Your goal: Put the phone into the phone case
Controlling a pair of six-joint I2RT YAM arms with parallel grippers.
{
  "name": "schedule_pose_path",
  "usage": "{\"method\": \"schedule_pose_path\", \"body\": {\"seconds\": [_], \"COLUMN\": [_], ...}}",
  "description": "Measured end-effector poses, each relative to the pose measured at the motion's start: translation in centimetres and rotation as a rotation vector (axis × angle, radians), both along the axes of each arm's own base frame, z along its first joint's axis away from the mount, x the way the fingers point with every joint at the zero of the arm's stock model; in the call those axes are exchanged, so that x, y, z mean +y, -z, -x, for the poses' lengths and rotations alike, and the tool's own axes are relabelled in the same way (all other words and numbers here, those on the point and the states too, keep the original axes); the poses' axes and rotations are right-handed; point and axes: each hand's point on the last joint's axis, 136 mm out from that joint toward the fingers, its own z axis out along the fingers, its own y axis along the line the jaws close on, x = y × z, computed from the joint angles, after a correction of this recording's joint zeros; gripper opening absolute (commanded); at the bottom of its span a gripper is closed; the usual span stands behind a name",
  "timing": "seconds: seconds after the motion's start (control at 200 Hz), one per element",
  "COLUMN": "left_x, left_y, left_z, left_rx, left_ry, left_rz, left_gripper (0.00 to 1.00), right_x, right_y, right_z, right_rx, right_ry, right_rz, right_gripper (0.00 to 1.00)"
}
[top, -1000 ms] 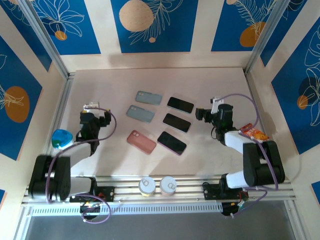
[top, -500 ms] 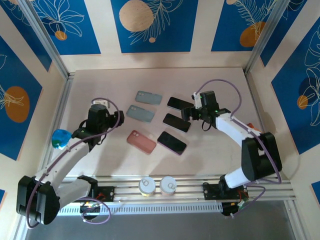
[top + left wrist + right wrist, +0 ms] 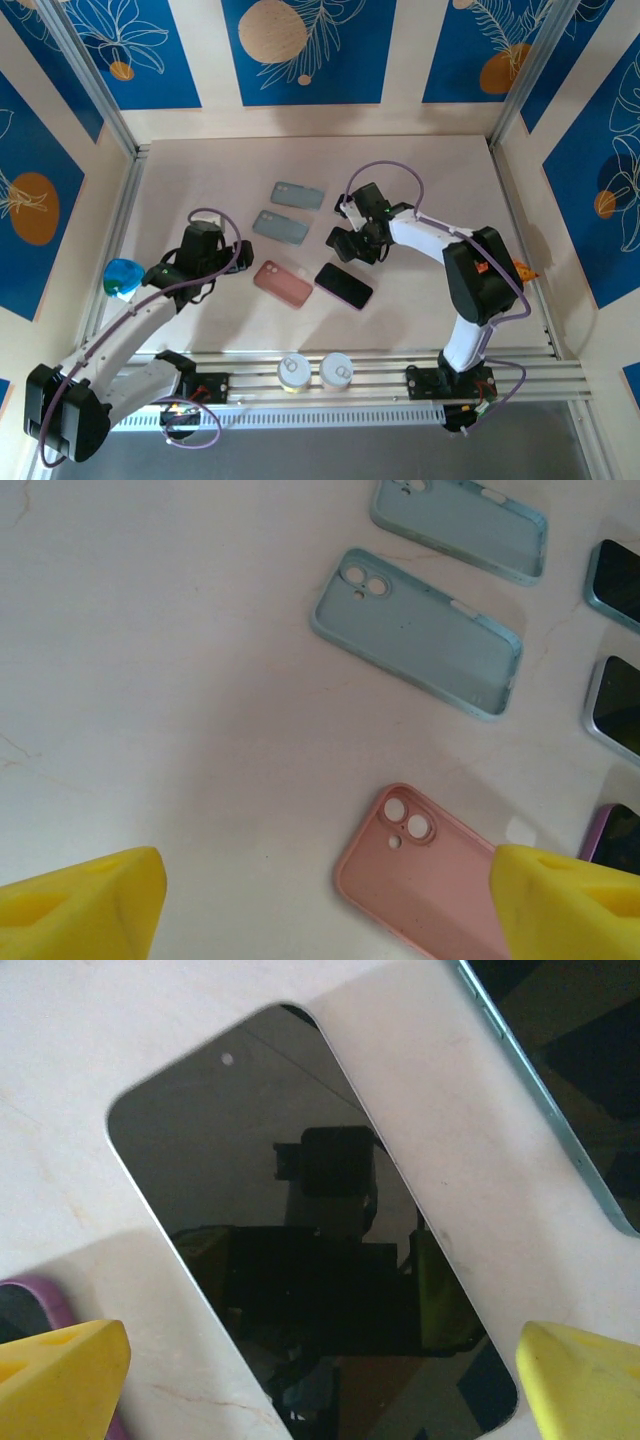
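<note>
Phone (image 3: 300, 1240) under right jaws — spread wide
Descend level, square up, pinch long edges; left jaws likewise apart near pink case (image 3: 425, 880).

The table (image 3: 420, 160) is pale cream with faint marble veins. One phone case (image 3: 283, 283) on it is salmon pink, and the two other cases (image 3: 281, 227) are a pale blue-grey. The phone (image 3: 300, 1250) has a glossy black screen, and its neighbour (image 3: 344, 286) has a purple rim. The finger pads (image 3: 80, 905) are bright yellow. The wall panels (image 3: 310, 50) are deep blue with white leaf outlines and tan-orange discs. The cables (image 3: 385, 166) are lilac.
</note>
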Motion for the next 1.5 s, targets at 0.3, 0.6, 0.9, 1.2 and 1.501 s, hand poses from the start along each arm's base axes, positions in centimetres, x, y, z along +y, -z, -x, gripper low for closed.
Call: {"method": "schedule_pose_path", "body": {"seconds": [0.3,0.6,0.9,1.2,1.501], "left_x": [0.2,0.3,0.5,0.8,1.0], "left_y": [1.1,0.9,0.9,0.6,0.6], "left_z": [-0.4,-0.7,-0.7,-0.3,-0.1], "left_rx": [0.041,0.042,0.043,0.039,0.042], "left_ry": [-0.016,-0.023,-0.029,-0.029,-0.032], "left_rz": [-0.034,-0.047,-0.055,-0.063,-0.070], "left_gripper": [0.91,0.92,0.93,0.94,0.95], "right_x": [0.2,0.6,0.7,0.3,0.6], "right_y": [0.6,1.3,1.6,2.2,2.7], "right_z": [-0.7,-1.5,-0.8,-0.6,-1.2], "right_rx": [0.017,0.043,0.085,0.117,0.132], "right_ry": [-0.051,-0.075,-0.097,-0.104,-0.111], "right_rz": [0.044,0.055,0.049,0.057,0.066], "right_gripper": [0.99,0.99,0.99,0.99,0.99]}}
